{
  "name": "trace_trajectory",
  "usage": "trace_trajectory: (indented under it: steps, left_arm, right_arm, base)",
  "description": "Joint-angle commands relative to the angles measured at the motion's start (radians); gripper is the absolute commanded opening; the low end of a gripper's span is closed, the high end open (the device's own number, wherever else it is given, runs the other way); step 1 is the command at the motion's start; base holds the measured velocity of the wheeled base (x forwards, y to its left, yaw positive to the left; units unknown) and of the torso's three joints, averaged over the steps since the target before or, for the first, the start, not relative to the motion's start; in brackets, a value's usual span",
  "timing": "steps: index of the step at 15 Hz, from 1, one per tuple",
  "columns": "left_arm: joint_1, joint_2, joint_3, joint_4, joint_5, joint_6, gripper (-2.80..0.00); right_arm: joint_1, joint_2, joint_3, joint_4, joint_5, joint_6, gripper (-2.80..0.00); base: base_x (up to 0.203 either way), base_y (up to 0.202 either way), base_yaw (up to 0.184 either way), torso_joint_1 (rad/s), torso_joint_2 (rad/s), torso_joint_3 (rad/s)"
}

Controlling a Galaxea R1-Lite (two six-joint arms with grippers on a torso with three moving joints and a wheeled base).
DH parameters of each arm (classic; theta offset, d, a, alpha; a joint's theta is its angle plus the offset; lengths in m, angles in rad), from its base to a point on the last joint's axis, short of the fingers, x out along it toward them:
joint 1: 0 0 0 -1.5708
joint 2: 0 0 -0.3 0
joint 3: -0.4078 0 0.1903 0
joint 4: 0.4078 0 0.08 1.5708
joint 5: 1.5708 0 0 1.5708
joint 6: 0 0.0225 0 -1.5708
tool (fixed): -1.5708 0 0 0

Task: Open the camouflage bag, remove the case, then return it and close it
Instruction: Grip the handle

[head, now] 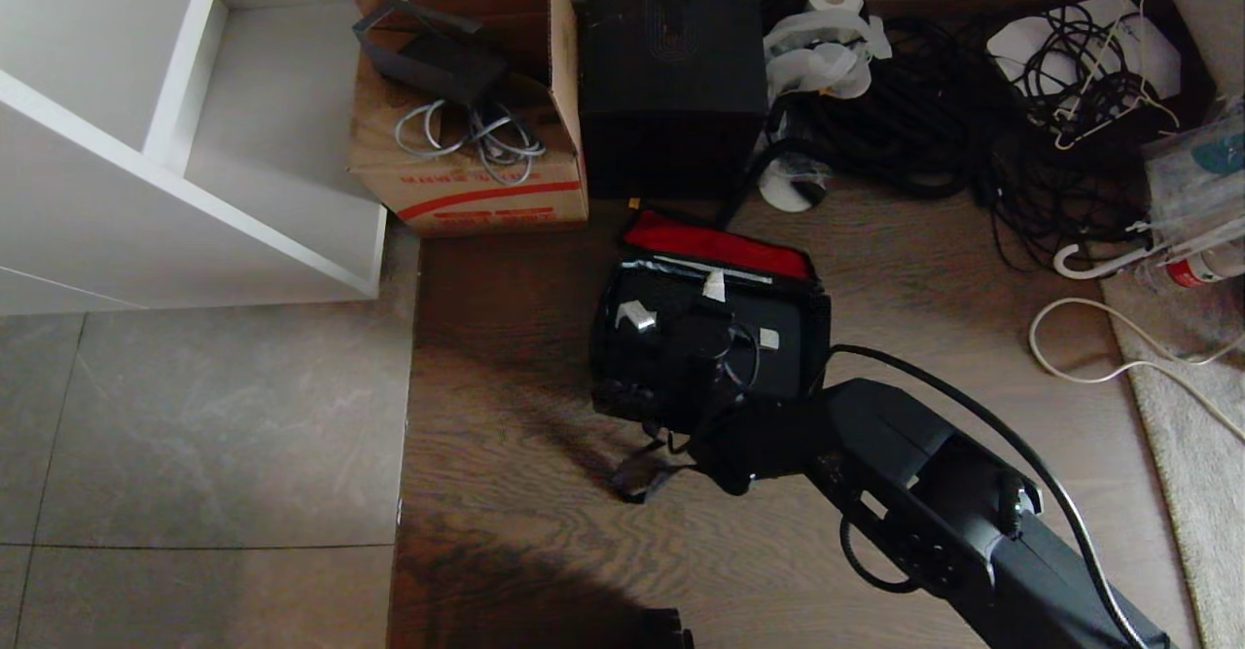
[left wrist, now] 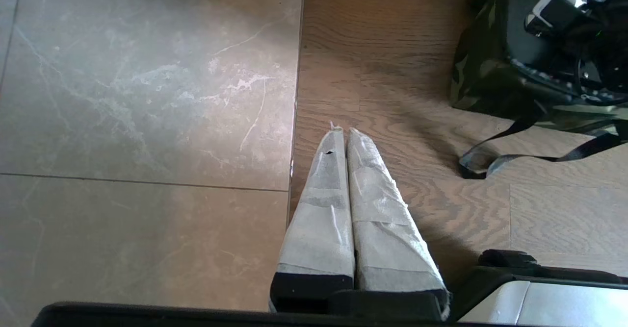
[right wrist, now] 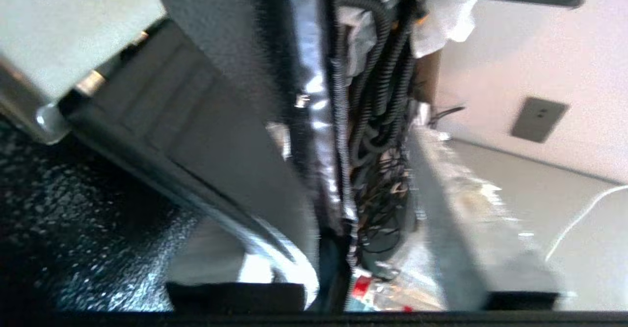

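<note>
Right arm [head: 934, 493] fills the near corner, coming in from five o'clock and reaching toward the middle of the floor. At its tip sits the camouflage bag [head: 715, 240], lid thrown back to twelve o'clock with the red lining showing. The case [head: 661, 357] lies inside it, flat and black with silver bits.

The right gripper [head: 720, 425] is down at the bag's six o'clock rim, right against the case's near edge. It is not yet clamped on anything; whether it is closing I cannot tell.

My read is that it is taking hold of the case. To do that well, bite the hard edge of the case alone, not the soft rim or zip. Then lift straight up and level, because a soft bag may ride up with it. Mind the strap [left wrist: 490, 163] trailing at six o'clock.

From the head you get the layout: cardboard box [head: 467, 182] at eleven o'clock, tall black box [head: 671, 65] at twelve. Only the left wrist view shows the bag's camouflage side and that strap flat on the floor. It also shows the left gripper [left wrist: 343, 132] parked, closed on nothing. Close in, the right wrist view gives blurred black grain and a zip line.
</note>
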Motion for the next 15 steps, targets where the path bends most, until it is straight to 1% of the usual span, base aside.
trace_trajectory:
  steps: [1,5,7,8,12,15]
  left_arm:
    - [0.0,0.0,0.009,0.0,0.0,-0.002,-2.8]
    - [0.0,0.0,0.009,0.0,0.0,0.0,-2.8]
    - [0.0,0.0,0.009,0.0,0.0,-0.001,-2.8]
    - [0.0,0.0,0.009,0.0,0.0,-0.002,-2.8]
    - [0.0,0.0,0.009,0.0,0.0,0.0,-2.8]
    - [0.0,0.0,0.009,0.0,0.0,0.0,-2.8]
  right_arm:
    - [0.004,0.012,0.009,-0.016,-0.008,0.002,-2.8]
    - [0.016,-0.012,0.036,-0.041,-0.008,0.004,-2.8]
    - [0.017,-0.003,0.013,-0.073,-0.009,0.004,-2.8]
    - [0.025,-0.014,0.023,-0.088,-0.011,0.003,-2.8]
    - [0.05,-0.124,0.056,-0.107,-0.045,0.007,-2.8]
    - [0.073,-0.245,0.143,-0.103,-0.064,0.005,-2.8]
  base:
    - [0.0,0.0,0.0,0.0,0.0,0.0]
    - [0.0,0.0,0.0,0.0,0.0,0.0]
    - [0.0,0.0,0.0,0.0,0.0,0.0]
    - [0.0,0.0,0.0,0.0,0.0,0.0]
    - [0.0,0.0,0.0,0.0,0.0,0.0]
    - [0.0,0.0,0.0,0.0,0.0,0.0]
